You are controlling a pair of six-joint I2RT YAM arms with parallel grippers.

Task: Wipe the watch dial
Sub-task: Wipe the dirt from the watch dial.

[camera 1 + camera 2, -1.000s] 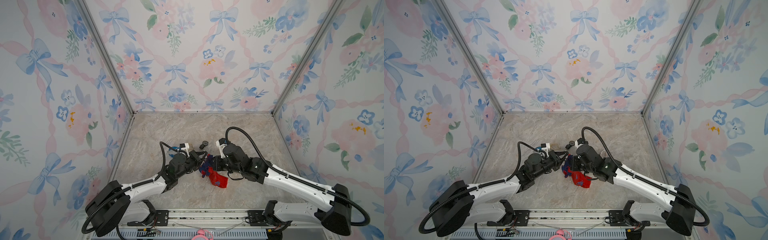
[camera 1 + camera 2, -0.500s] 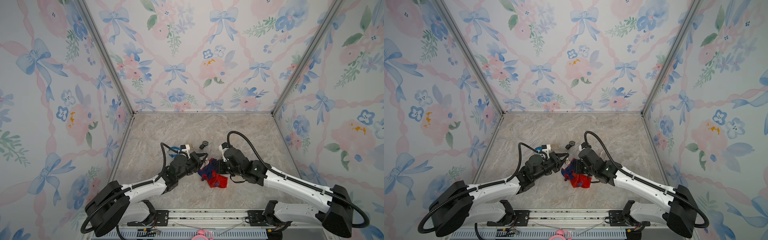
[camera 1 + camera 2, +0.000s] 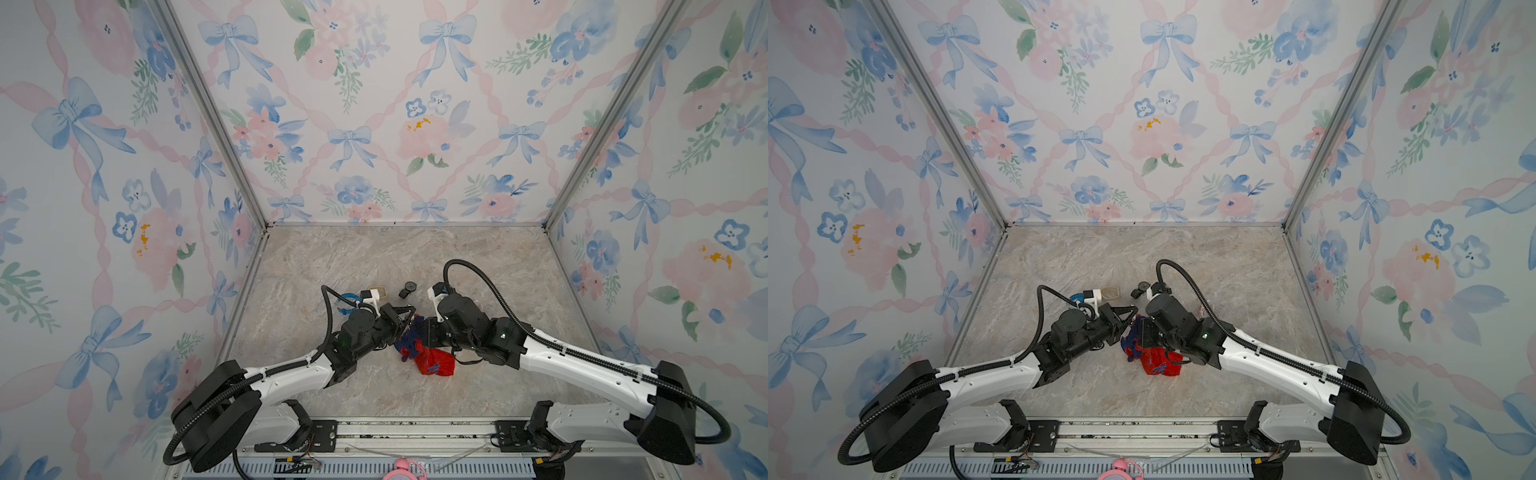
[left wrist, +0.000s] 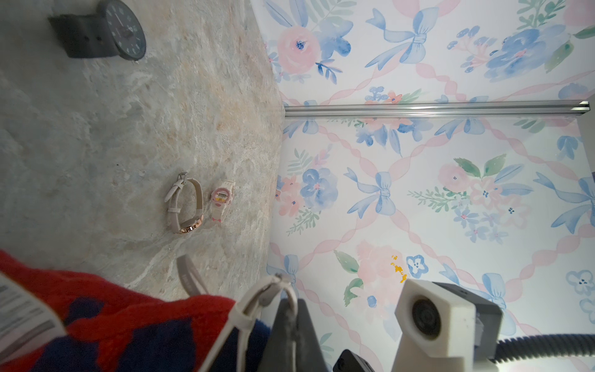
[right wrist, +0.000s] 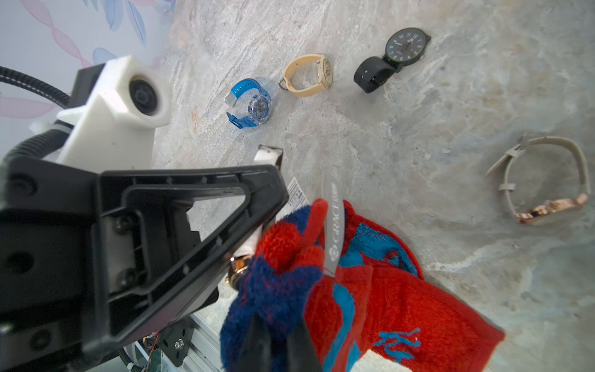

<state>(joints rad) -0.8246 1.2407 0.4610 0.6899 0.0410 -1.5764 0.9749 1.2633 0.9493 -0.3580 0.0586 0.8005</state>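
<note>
On the marbled counter (image 3: 374, 266), nearest the rail, the left tool (image 4: 286, 322) is clamped on the pale strap of a rose-gold watch (image 5: 236, 267). The right tool (image 5: 280, 341) pinches a red-and-blue cloth (image 5: 370, 290) bunched against it; its grey tag (image 5: 333, 232) reads "GRACE". Farther back lie a blue watch (image 5: 254, 103), a tan watch (image 5: 309, 77) and a black watch (image 5: 402, 48). Floral wallpaper (image 3: 374, 124) stands behind.

My feeds are bright and evenly lit by soft light from above, with only faint shadows on the table (image 3: 374, 266). Wrist views bow at the edges, and the cloth (image 4: 128, 309) nearest the lens blurs.
</note>
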